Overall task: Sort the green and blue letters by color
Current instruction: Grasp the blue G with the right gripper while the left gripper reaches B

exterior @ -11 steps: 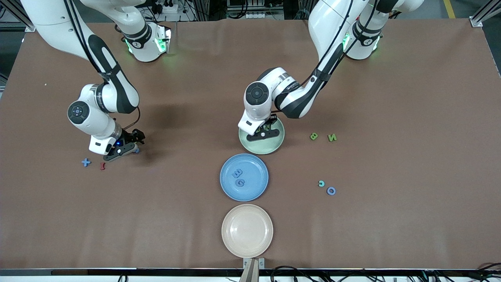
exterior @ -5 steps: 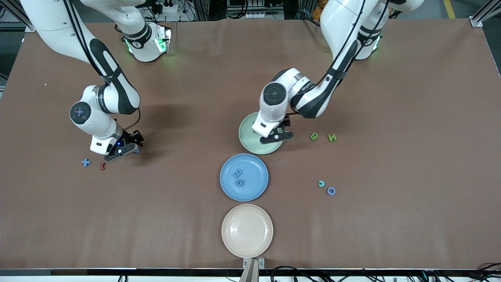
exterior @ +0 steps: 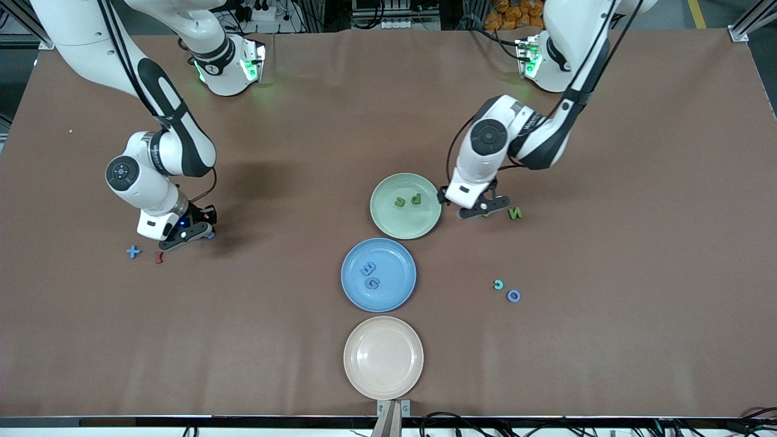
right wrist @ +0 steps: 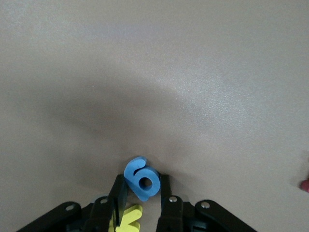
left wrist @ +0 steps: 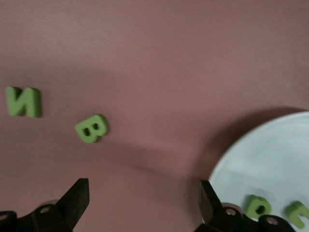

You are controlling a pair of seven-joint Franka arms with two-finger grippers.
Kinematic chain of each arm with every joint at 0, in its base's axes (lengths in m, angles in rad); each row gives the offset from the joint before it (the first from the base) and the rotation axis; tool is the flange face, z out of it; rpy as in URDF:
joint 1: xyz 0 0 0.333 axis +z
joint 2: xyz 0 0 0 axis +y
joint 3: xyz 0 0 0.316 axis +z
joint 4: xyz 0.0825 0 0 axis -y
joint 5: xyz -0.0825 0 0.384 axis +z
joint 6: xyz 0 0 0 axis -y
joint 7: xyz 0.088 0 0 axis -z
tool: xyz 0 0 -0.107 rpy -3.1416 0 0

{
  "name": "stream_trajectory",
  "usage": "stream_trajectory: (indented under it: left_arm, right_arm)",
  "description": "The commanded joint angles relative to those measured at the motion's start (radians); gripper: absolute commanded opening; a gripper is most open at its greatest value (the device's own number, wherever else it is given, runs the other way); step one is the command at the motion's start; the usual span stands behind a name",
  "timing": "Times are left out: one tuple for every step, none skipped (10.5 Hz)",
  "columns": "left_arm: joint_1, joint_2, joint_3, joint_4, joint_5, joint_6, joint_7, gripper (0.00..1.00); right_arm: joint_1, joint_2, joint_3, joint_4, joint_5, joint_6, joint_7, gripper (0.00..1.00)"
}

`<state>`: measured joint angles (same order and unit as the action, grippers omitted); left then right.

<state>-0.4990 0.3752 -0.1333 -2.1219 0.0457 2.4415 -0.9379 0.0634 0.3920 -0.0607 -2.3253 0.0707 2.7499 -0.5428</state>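
Observation:
The green plate (exterior: 405, 226) holds an olive P (exterior: 416, 198) and n (exterior: 400, 201). The blue plate (exterior: 388, 297) holds two blue letters (exterior: 370, 274). My left gripper (exterior: 484, 209) is open and empty, low over the green B (left wrist: 91, 128), which lies just off the green plate's rim (left wrist: 270, 159). The green N (exterior: 515, 213) lies beside the B, toward the left arm's end. My right gripper (exterior: 197, 232) is shut on a blue 6 (right wrist: 142, 180) close to the table. A blue plus sign (exterior: 133, 251) lies nearby.
A yellow piece (right wrist: 128, 218) lies under the right gripper's fingers. A dark red piece (exterior: 159, 257) lies beside the plus. A teal c (exterior: 498, 284) and a bluish ring (exterior: 513, 295) lie nearer the camera than the N. A cream plate (exterior: 383, 357) stands nearest the camera.
My left gripper has moved off the green plate toward the left arm's end and now hangs over the B, uncovering the P and n in the plate. The right gripper has hardly moved.

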Motion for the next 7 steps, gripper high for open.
stream_trajectory:
  left_arm:
    - [0.089, -0.073, -0.006, -0.092, 0.016, 0.024, -0.039, 1.0]
    - [0.108, -0.064, -0.006, -0.096, 0.016, 0.046, -0.095, 1.0]
    - [0.117, -0.055, -0.005, -0.111, 0.016, 0.091, -0.166, 1.0]
    - [0.119, -0.041, -0.003, -0.119, 0.016, 0.137, -0.214, 1.0]
    - [0.116, -0.021, -0.002, -0.115, 0.016, 0.161, -0.237, 1.0]
    - [0.116, -0.004, -0.002, -0.113, 0.016, 0.194, -0.242, 1.0]
    - [0.117, 0.007, -0.002, -0.115, 0.016, 0.206, -0.251, 1.0]
  right_arm:
    - [-0.02, 0.005, 0.018, 0.009, -0.003, 0.007, 0.0, 0.12]
    - [-0.02, 0.001, 0.018, 0.024, -0.002, -0.007, 0.004, 0.12]
    - [-0.019, -0.002, 0.018, 0.049, 0.007, -0.042, 0.038, 0.12]
    - [-0.01, -0.007, 0.024, 0.075, 0.024, -0.073, 0.096, 0.12]
    - [0.002, -0.007, 0.03, 0.107, 0.026, -0.108, 0.159, 0.12]
    - [0.018, -0.005, 0.03, 0.141, 0.026, -0.145, 0.225, 0.12]
    - [0.036, -0.004, 0.032, 0.17, 0.026, -0.171, 0.292, 0.12]
